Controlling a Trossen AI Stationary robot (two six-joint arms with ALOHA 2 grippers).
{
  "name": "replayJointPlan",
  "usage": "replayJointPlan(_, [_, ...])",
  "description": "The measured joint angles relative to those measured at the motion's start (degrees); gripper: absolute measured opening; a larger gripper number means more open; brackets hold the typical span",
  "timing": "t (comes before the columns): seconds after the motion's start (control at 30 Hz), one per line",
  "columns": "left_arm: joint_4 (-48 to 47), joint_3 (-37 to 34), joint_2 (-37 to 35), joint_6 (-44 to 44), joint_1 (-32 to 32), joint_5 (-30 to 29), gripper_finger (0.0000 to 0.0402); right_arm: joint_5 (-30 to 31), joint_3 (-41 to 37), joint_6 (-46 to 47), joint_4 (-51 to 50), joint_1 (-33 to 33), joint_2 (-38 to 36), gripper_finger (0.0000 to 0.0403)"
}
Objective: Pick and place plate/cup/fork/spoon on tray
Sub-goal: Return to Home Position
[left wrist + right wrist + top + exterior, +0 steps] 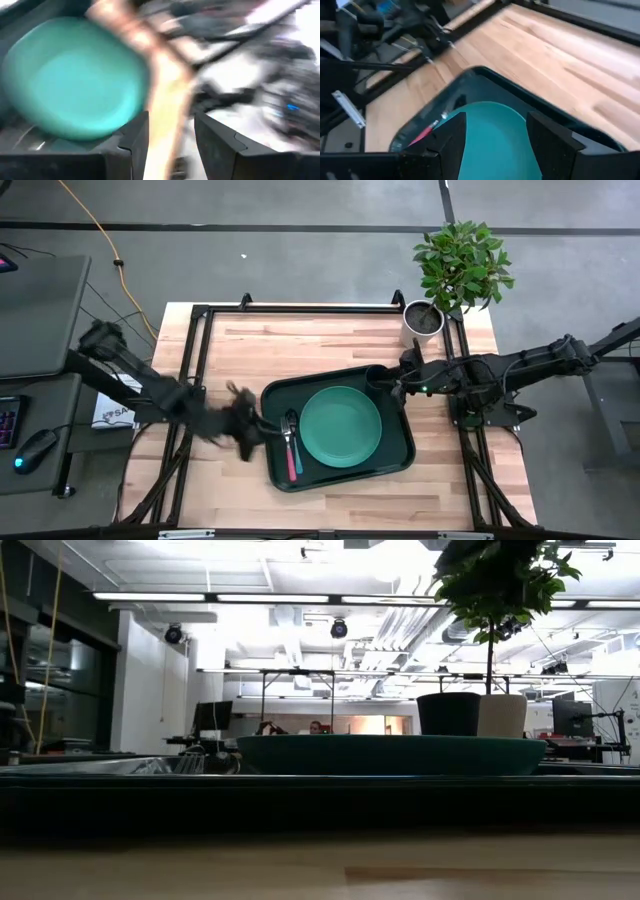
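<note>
The teal-green plate (pixel 341 425) lies in the dark green tray (pixel 400 462) at the table's middle. The pink-handled fork (pixel 292 464) and blue-handled spoon (pixel 298 450) lie side by side in the tray, left of the plate. The dark cup (pixel 376 376) stands at the tray's far right corner; it also shows in the low view (pixel 448 712). My left gripper (pixel 262 425) is open and empty at the tray's left rim, blurred (pixel 172 140). My right gripper (pixel 392 387) is open and empty beside the cup, over the tray's far right part (pixel 496 135).
A potted plant in a white pot (pixel 424 318) stands at the table's far right corner, just behind the cup. Bare wood lies at the far side (pixel 300 345) and the near side of the tray. A black frame rail (pixel 195 370) borders the table.
</note>
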Motion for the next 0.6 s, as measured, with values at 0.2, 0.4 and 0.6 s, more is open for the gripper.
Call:
replayJointPlan(0.2, [18.75,0.08,-10.84,27.69,11.67,13.11,0.014,-2.2,0.0,-3.67,8.34,-0.02,-0.23,0.02])
replayJointPlan(0.4, [19.72,0.01,-9.97,35.93,28.96,34.7,0.014,-5.8,0.0,-3.29,12.66,0.0,-0.23,0.02])
replayJointPlan(0.6, [19.69,-0.05,-10.54,36.49,36.56,49.95,0.014,-6.13,0.0,-3.25,13.81,0.0,-0.23,0.02])
